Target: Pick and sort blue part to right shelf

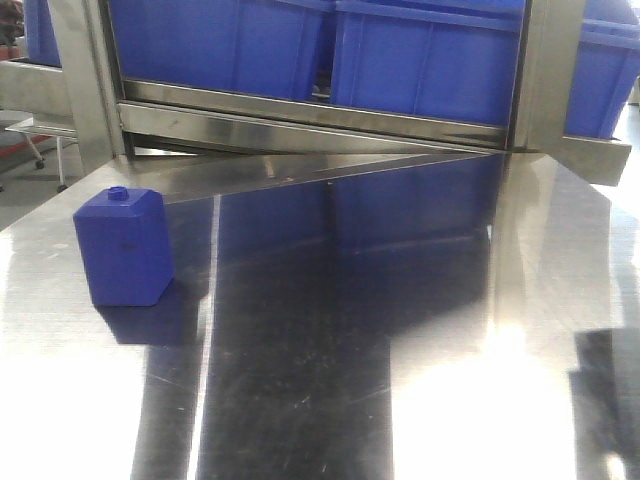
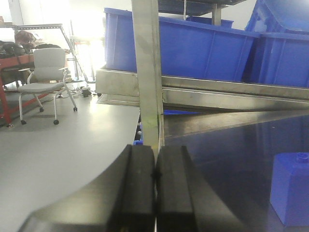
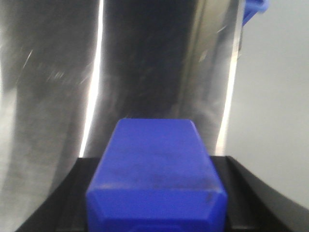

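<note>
Fingers (image 3: 241, 193) of the right tool (image 3: 157, 162) clamp the blue part (image 3: 157, 179) between them, its bevelled end nearest the camera; the left tool (image 2: 155, 159) is clenched, pads (image 2: 137, 183) pressed together.

A steel table (image 1: 330, 380) bears one upright blue block (image 1: 124, 250) with a round knob near its left edge; behind, the shelf (image 1: 320, 115) holds blue bins (image 1: 420, 55).

Grey floor (image 2: 63, 154), white office chair (image 2: 46, 67), bright glare behind.
</note>
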{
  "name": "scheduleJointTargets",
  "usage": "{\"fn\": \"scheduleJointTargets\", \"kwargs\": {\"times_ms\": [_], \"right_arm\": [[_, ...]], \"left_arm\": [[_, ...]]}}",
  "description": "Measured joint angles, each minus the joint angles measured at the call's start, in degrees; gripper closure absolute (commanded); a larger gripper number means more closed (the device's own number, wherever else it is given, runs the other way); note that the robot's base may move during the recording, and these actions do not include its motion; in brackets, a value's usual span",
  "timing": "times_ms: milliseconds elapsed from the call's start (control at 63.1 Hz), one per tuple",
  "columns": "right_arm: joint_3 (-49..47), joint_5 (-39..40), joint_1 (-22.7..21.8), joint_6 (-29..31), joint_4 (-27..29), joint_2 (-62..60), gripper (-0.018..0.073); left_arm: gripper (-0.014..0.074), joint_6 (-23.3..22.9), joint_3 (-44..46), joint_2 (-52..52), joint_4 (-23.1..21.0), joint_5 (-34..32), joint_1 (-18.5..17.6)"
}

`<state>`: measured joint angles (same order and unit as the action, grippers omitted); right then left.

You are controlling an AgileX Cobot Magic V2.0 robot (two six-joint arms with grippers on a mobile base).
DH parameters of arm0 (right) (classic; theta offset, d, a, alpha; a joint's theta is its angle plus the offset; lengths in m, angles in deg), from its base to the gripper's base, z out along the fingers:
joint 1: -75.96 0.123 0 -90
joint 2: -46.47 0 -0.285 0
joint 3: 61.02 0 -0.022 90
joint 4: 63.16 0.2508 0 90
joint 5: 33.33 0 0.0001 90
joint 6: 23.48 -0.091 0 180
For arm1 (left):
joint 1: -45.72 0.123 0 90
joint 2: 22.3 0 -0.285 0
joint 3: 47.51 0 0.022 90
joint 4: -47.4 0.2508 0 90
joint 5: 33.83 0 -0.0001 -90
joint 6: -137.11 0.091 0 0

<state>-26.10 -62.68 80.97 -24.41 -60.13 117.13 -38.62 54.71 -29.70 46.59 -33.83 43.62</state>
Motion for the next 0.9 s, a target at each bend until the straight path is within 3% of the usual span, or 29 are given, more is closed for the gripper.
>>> {"fn": "scheduleJointTargets", "kwargs": {"times_ms": [174,349,681,903], "right_arm": [[8.26,10.22,-2.76,0.21,0.00,-10.94,0.0167],[14.71,16.65,-2.84,0.24,0.00,-21.77,0.0167],[19.75,16.24,-2.84,0.34,0.00,-41.99,0.0167],[19.84,14.27,-2.84,0.34,0.00,-47.58,0.0167]], "left_arm": [[0.0462,0.00,0.00,0.00,0.00,0.00,0.00],[0.0462,0.00,0.00,0.00,0.00,0.00,0.00],[0.0462,0.00,0.00,0.00,0.00,0.00,0.00],[0.0462,0.00,0.00,0.00,0.00,0.00,0.00]]}}
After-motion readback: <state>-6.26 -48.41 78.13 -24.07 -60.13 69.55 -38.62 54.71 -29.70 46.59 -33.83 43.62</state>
